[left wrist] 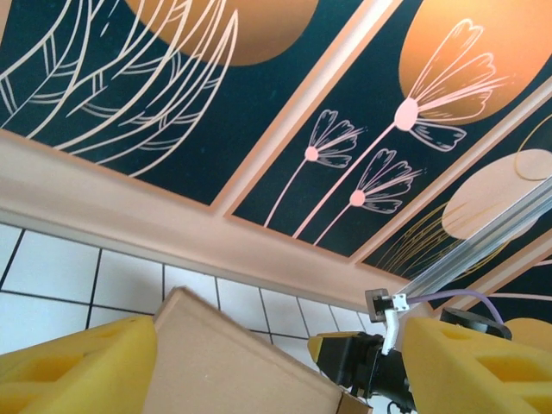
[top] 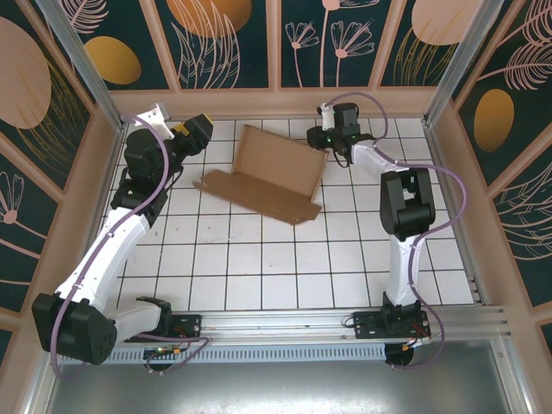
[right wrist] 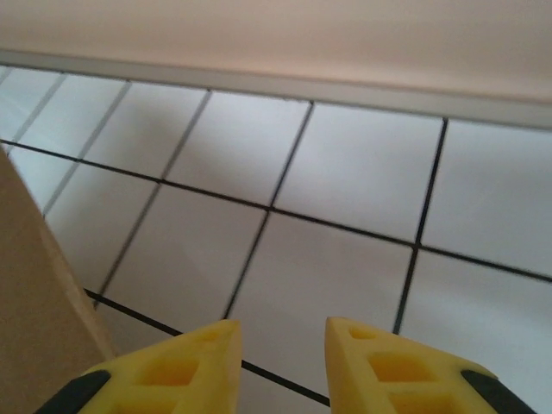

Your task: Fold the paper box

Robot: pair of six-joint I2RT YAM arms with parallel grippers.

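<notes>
You are well along in the fold. The paper box [top: 269, 177] sits toward the far middle of the counter [top: 259, 276], with its wide tray lying on the tiles and its narrower-looking lid raised in front of it. By my reading the tray's sides are already up, and mainly the lid remains to be closed. Your left tool [left wrist: 280, 336] is spread wide high above the counter, to the left of the box. The cardboard is well beyond and below its yellow fingers [left wrist: 78, 366], with nothing between them. Your right tool [right wrist: 278, 345] hovers low over bare tile just beside the tray's right end, its fingers parted by a modest gap and holding nothing. The next move probably needs one tool to steady the tray while the other works along a crease. Thin board may flex or skate on smooth tile, so press close to the fold line. The counter is white square tile with dark grout, with an aluminium rail [top: 345, 321] along its near edge. The walls [top: 233, 43] around it are dark teal panels printed with pale flowers and orange discs, framed in light pinkish trim.
</notes>
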